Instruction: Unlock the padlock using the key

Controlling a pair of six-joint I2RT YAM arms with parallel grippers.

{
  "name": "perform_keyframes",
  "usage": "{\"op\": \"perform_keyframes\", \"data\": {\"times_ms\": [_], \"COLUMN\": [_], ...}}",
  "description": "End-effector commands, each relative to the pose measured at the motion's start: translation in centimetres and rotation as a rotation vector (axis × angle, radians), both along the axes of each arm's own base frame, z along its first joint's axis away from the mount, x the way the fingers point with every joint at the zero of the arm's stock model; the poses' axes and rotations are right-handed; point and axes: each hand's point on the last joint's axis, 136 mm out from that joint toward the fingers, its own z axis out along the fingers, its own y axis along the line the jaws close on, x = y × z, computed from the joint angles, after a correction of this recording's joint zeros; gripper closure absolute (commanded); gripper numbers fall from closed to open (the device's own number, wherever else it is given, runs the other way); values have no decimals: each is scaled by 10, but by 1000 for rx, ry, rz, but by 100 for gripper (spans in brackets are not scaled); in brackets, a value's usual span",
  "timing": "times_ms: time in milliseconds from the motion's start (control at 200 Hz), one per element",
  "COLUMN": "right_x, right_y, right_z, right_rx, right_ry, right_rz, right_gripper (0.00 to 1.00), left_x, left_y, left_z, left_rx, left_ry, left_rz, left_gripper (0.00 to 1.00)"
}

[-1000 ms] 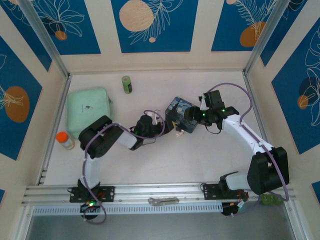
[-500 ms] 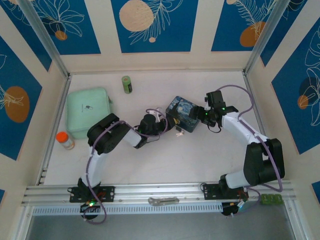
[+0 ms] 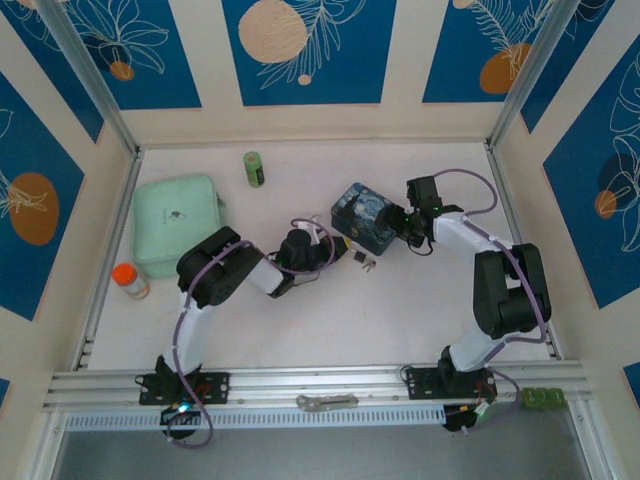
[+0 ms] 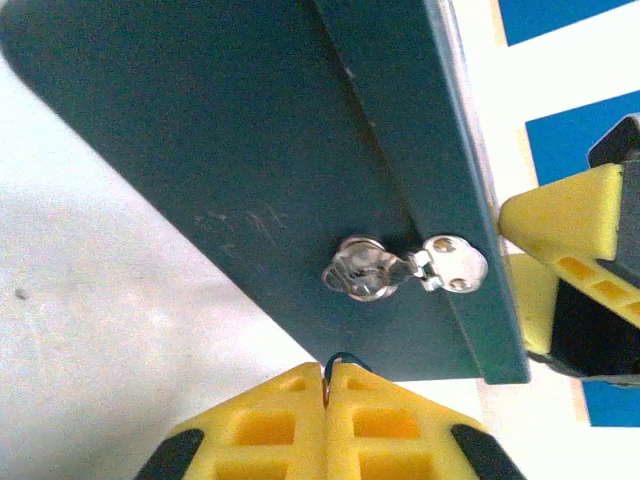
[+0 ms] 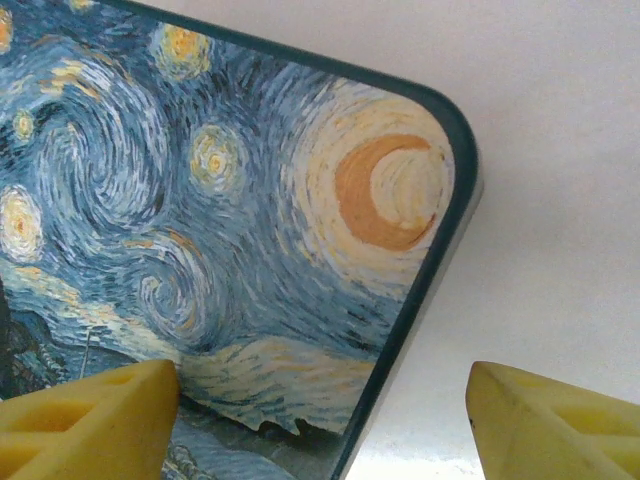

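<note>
The blue starry tin (image 3: 362, 212) stands mid-table. Its dark side (image 4: 250, 150) carries a silvery hasp (image 4: 365, 270). My left gripper (image 3: 340, 252) points at the tin's near side. Its yellow fingers (image 4: 260, 430) are pressed together, pinching a thin dark loop (image 4: 338, 358) at their tips. I cannot tell whether that loop belongs to the padlock or the key. A tiny dark and silvery bit (image 3: 360, 260) lies just past the left fingertips, too small to name. My right gripper (image 3: 396, 221) is open, its fingers straddling the tin's painted corner (image 5: 400, 190) without gripping it.
A mint-green case (image 3: 178, 222) sits at the left, with an orange-capped bottle (image 3: 128, 280) near it. A green cylinder (image 3: 255, 168) stands at the back. A flat silvery metal piece (image 3: 326, 401) rests on the front rail. Walls close the table on three sides.
My left gripper has closed from half open to shut. The right arm has folded in toward the tin, and the tin has shifted slightly toward the back.
</note>
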Motion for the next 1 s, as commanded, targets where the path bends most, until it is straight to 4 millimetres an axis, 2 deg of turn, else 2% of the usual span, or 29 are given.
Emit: {"op": "perform_keyframes", "data": {"times_ms": [0,190,435,570,740,880,945,995], "right_x": [-8,-8,0,4,2,-11,-18,-24], "right_y": [-9,-12,-12,-7,2,4,1,-4], "right_z": [-20,-21,-13,0,36,59,66,70], "right_rx": [-44,-59,-82,-90,-106,-121,-127,-138], "right_ry": [73,81,59,21,-76,-138,-157,-171], "right_rz": [-43,-54,-29,5,80,114,112,103], "right_gripper": [25,25,25,24,22,17,15,14], "left_x": [-5,-11,-38,-51,-57,-57,-55,-54], "left_y": [6,22,52,69,89,92,93,94], "left_z": [-24,-31,-41,-42,-48,-50,-49,-47], "left_rx": [50,78,122,160,238,269,271,266], "left_ry": [32,59,148,191,226,226,225,222], "left_rz": [4,9,15,39,69,66,70,76], "left_gripper": [100,100,100,100,100,93,83,71]}}
